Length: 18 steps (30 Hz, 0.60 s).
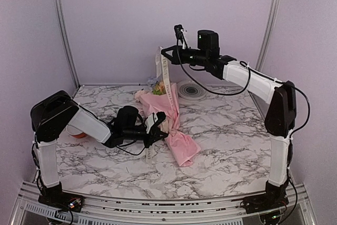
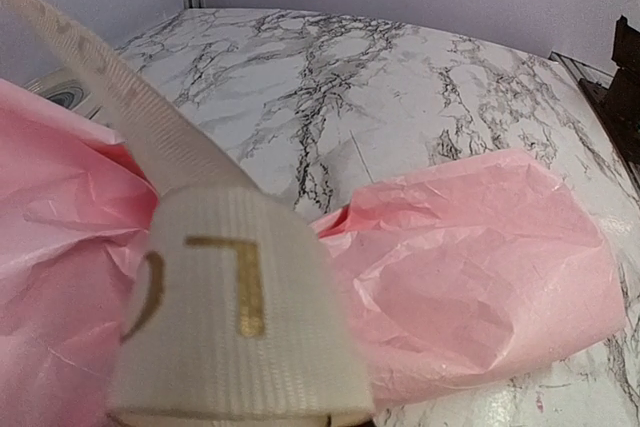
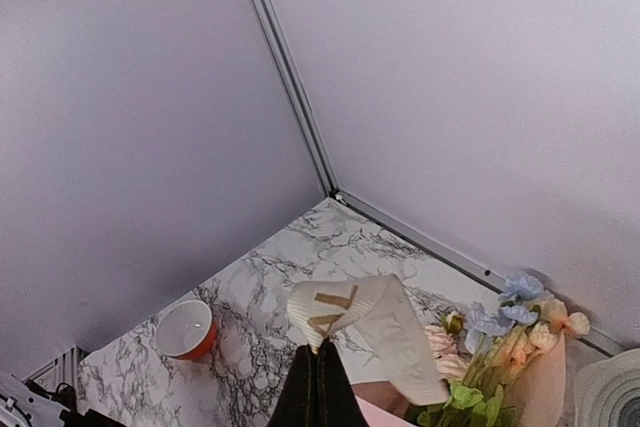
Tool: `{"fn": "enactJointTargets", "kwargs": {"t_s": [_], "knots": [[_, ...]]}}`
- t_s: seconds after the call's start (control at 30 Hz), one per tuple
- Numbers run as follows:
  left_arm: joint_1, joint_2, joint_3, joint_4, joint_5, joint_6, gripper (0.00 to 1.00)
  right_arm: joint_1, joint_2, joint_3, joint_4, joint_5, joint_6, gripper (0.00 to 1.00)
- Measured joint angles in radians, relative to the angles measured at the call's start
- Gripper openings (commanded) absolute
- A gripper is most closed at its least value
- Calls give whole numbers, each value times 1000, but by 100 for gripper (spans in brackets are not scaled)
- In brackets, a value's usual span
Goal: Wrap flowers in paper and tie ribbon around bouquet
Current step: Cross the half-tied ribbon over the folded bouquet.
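1. Bare worktop lies open toward the front and right edges
2. The bouquet blocks the middle, ribbon rising above it
3. Plate by the back edge, bowl near the left edge

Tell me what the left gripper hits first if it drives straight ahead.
Probably the pink paper: the left gripper, shut on the ribbon, points at its middle from close by. Whether they already touch is unclear.

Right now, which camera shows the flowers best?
The right wrist view: the flowers sit close, with blue, peach and green parts distinct. The top external view shows them as a small cluster at the far end of the paper. The left wrist view shows none, only paper and ribbon.
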Motion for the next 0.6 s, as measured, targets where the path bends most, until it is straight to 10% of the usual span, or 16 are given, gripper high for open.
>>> {"fn": "enactJointTargets", "kwargs": {"t_s": [0.43, 0.6], "knots": [[0, -18, 0, -26, -6, 14, 0, 209, 164, 212, -46, -60, -33, 3], [0, -18, 1, -32, -6, 14, 0, 231, 196, 225, -65, -101, -26, 66]]}}
